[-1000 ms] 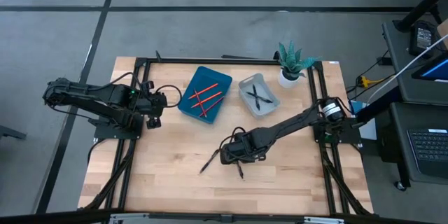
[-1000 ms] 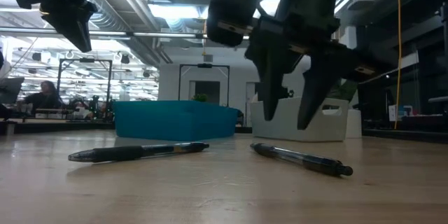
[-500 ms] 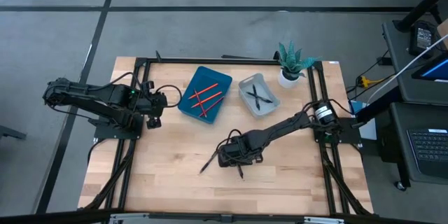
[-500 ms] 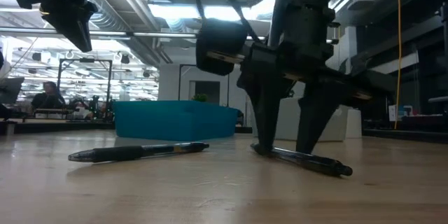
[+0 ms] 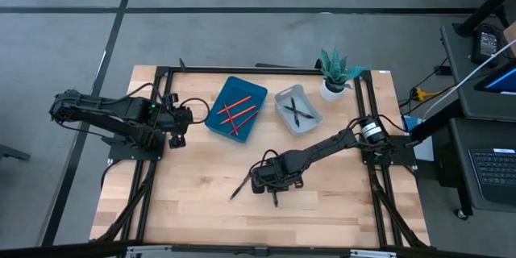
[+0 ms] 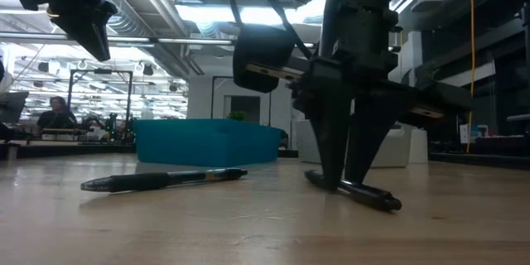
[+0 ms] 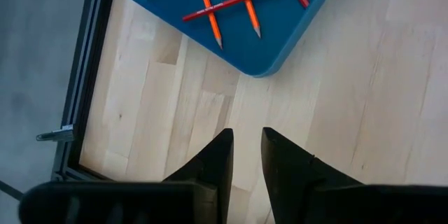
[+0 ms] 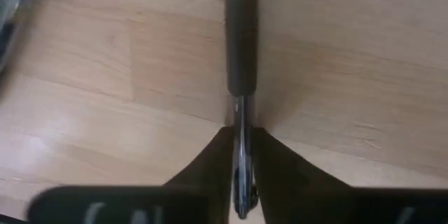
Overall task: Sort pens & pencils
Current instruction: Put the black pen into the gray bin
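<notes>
The right gripper [image 6: 346, 184] pinches 1 pen [image 6: 356, 193] lying on the table [image 5: 339, 210] directly beneath it. Light, stiff and slick, it looks best gripped mid-barrel. A 2nd pen [image 6: 161, 180] lies just beside.

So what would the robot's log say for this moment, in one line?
right gripper: shut on pen, on table | left gripper: idle near blue tray | other loose pen
</notes>
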Robot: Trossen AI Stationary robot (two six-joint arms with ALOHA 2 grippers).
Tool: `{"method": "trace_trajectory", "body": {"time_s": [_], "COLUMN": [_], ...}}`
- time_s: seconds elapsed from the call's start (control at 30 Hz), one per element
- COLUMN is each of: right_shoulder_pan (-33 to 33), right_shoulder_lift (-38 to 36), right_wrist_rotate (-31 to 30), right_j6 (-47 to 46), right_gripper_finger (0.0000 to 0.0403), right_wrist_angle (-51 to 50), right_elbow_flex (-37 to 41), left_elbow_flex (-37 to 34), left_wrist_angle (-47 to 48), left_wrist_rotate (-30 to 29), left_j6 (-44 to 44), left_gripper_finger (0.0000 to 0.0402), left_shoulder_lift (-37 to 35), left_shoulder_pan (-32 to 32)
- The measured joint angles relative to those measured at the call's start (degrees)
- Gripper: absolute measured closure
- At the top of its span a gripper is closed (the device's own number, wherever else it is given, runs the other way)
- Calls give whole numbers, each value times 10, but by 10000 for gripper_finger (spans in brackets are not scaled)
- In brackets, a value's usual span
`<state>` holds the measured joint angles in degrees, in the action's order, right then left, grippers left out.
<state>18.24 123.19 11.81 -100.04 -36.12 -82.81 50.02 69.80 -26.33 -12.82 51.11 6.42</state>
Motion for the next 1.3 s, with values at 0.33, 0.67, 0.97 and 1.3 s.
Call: {"method": "trace_trajectory", "body": {"time_s": [0.33, 0.67, 0.97, 1.3], "right_shoulder_pan": [0, -4, -5, -6], "right_shoulder_lift": [0, 8, 10, 9], "right_wrist_rotate": [5, 0, -2, -8], "right_j6": [4, 37, 33, 46], "right_gripper_finger": [367, 377, 378, 379], "right_wrist_angle": [-1, -85, -127, -204], "right_elbow_flex": [0, -61, -80, -130], "left_elbow_flex": [0, 0, 0, 0], "left_wrist_angle": [0, -1, -1, -2], "left_wrist_rotate": [0, 0, 0, 0], "left_j6": [0, 11, 12, 14], "left_gripper_finger": [333, 333, 333, 333], "left_shoulder_lift": [0, 0, 0, 0], "left_shoulder_pan": [0, 0, 0, 0]}}
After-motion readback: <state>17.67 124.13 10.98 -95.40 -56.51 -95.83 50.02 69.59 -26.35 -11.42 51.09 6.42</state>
